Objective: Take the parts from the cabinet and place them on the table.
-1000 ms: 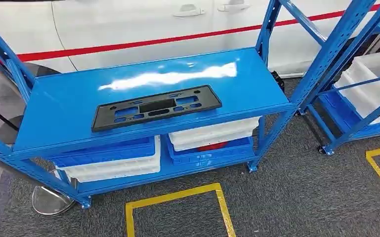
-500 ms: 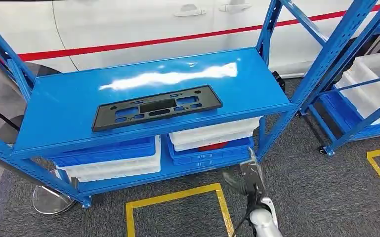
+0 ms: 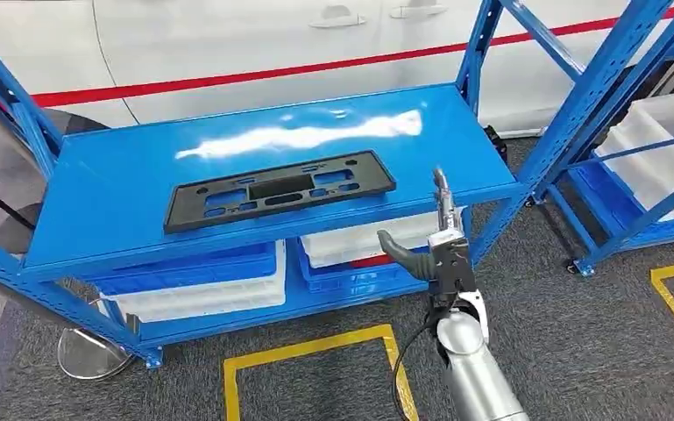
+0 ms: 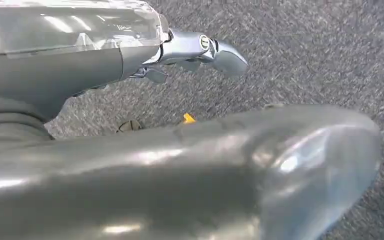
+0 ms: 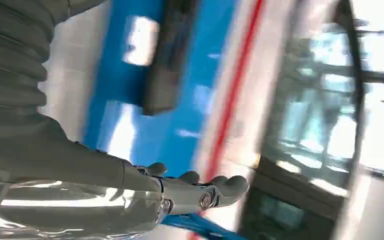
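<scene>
The right hand is reaching up in front of the blue shelf, fingers apart and holding nothing. Beyond it, the black part is lying flat on the top shelf. The left hand is hanging empty over the grey carpet.

Grey carpet floor, yellow floor tape, white car behind, red stripe

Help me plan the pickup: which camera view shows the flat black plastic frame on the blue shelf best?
The head view: the flat black plastic frame lies whole and sharp on the blue metal shelf. The right wrist view catches it as a motion-blurred dark strip. The left wrist view faces grey carpet.
</scene>
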Available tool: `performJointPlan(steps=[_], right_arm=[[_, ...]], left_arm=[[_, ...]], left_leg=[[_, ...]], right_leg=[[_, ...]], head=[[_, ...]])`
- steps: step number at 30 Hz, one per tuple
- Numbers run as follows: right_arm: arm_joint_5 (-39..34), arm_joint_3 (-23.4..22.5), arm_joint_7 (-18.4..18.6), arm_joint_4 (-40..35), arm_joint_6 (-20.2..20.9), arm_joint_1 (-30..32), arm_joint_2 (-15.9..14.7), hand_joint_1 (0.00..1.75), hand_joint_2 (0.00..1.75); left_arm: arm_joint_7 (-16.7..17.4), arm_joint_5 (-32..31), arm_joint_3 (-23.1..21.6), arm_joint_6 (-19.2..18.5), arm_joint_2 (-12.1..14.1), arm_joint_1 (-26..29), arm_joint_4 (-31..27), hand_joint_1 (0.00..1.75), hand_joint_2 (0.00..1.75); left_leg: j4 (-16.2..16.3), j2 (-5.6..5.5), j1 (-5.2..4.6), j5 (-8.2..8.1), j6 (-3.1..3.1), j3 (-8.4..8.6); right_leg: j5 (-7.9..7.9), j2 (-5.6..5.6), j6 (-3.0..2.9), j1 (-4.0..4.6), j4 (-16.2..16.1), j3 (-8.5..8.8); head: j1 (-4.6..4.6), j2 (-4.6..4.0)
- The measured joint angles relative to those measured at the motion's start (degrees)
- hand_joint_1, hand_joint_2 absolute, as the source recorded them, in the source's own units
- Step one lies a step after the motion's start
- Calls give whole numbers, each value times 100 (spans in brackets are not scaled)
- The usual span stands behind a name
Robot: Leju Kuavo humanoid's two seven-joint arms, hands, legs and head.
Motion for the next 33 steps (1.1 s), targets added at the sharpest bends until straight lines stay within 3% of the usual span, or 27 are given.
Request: performJointPlan(steps=[7,9,10,11,14,15,16,17,19,20,21,24,26,27,29,30,31,32,33], right_arm=[[-221,1036,90,-826,234,-576,-68,0,175],[-132,1397,172,-967,230,-741,-76,0,175],[-55,1565,218,-998,221,-795,-81,0,175],[35,1740,254,-1005,196,-844,-83,0,175],[419,2148,463,-979,62,-844,-127,0,175],[560,2223,527,-950,-9,-827,-151,0,175],[711,2299,588,-915,-86,-823,-175,0,175],[860,2389,647,-880,-169,-824,-188,0,175],[1195,2606,765,-834,-332,-826,-207,0,175],[1369,2719,822,-799,-418,-828,-216,0,175],[1511,2811,879,-758,-492,-836,-219,0,175],[2014,3077,1063,-629,-741,-833,-240,0,175],[2339,3197,1156,-550,-872,-837,-238,0,175],[2471,3241,1200,-506,-936,-850,-236,0,175],[2840,3374,1316,-363,-1066,-854,-225,0,175],[3004,3438,1362,-288,-1119,-852,-223,0,175],[3198,3521,1419,-202,-1176,-845,-223,0,175],[3373,3584,1465,-126,-1233,-843,-210,0,175],[3546,3641,1522,-49,-1294,-845,-190,0,175]], left_arm=[[-175,94,55,15,-4,-66,46,0,0],[-210,101,70,26,-11,-98,61,0,0],[-214,103,70,30,-24,-110,68,0,0],[-225,101,70,35,-31,-126,74,0,0],[-227,83,59,55,-50,-166,103,0,0],[-221,59,46,77,-50,-170,111,0,0],[-207,39,22,105,-50,-178,127,0,0],[-201,17,-5,125,-52,-192,136,0,0],[-179,-37,-76,153,-61,-241,164,0,0],[-155,-53,-107,168,-68,-261,188,0,0],[-149,-85,-133,195,-68,-291,206,0,0],[-105,-149,-241,245,-68,-331,236,0,0],[-83,-173,-317,267,-63,-368,251,0,0],[-83,-199,-348,291,-66,-385,262,0,0],[-39,-223,-411,312,-66,-410,269,0,0],[-19,-225,-442,324,-66,-415,278,0,0],[-4,-236,-483,337,-63,-423,284,0,0],[16,-258,-520,343,-66,-434,286,0,0],[31,-262,-564,352,-66,-447,289,0,0]], left_leg=[[50,0,-20,-3,37,-43],[20,1,-15,19,82,-43],[-65,18,62,74,135,-3],[-96,28,51,90,159,10],[-94,34,44,97,176,-10],[-92,32,43,96,174,-10],[-90,29,43,92,169,-4],[-88,26,44,83,158,7],[-78,22,44,46,122,53],[-69,24,47,21,93,44],[-25,24,13,11,63,2],[-66,36,43,22,-41,-6],[53,29,48,-98,-110,-31],[347,28,62,-278,-135,-167],[1297,29,95,-683,-190,-639],[1674,29,109,-778,-210,-846],[1801,29,122,-724,-221,-950],[1601,30,135,-523,-228,-890],[1191,30,150,-249,-234,-715]], right_leg=[[22,0,38,-23,-5,-12],[41,1,74,-19,-34,-2],[1,-4,94,-11,-4,-4],[-100,-8,88,-8,142,-63],[-718,-8,91,-10,1473,-739],[-752,-8,94,-11,1771,-916],[-643,-9,89,-11,1763,-951],[-421,-11,75,-12,1500,-864],[170,-17,18,-9,459,-397],[200,-23,-21,8,100,-239],[192,-26,-28,52,5,-236],[191,5,-94,81,31,-280],[215,-2,-154,16,-49,-219],[208,-18,-185,6,-50,-210],[196,-22,-202,10,-48,-204],[193,-20,-206,12,-43,-205],[189,-13,-206,10,-39,-201],[179,-5,-201,7,-36,-188],[166,9,-183,-2,-26,-170]], head=[[-2,0],[-2,0],[0,0],[4,0],[9,0],[9,0],[9,0],[9,0],[9,0],[7,0],[2,0],[2,0],[-2,0],[-37,0],[-37,0],[-37,0],[-37,0],[-37,0],[-37,0]])
